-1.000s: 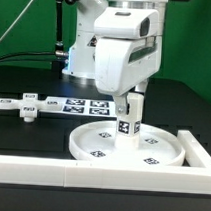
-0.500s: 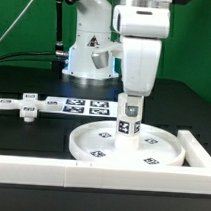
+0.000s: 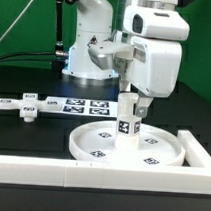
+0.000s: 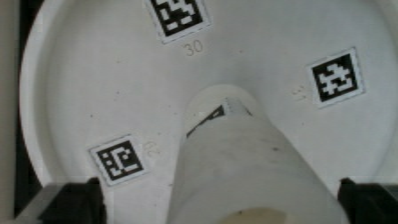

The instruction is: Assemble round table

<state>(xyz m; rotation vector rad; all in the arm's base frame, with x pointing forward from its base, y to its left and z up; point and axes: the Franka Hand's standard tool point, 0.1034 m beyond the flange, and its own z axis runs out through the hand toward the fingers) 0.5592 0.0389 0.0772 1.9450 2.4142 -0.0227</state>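
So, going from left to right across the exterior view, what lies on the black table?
White cross-shaped plastic foot piece → thin flat white marker board → large white rimmed round plastic disc. The short white cylindrical post overlaps the disc, so omitted.

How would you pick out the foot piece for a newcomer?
Find the large round disc by the border wall. Past the marker board, towards the exterior view's left, lies the foot piece. It alone is a flat white cross.
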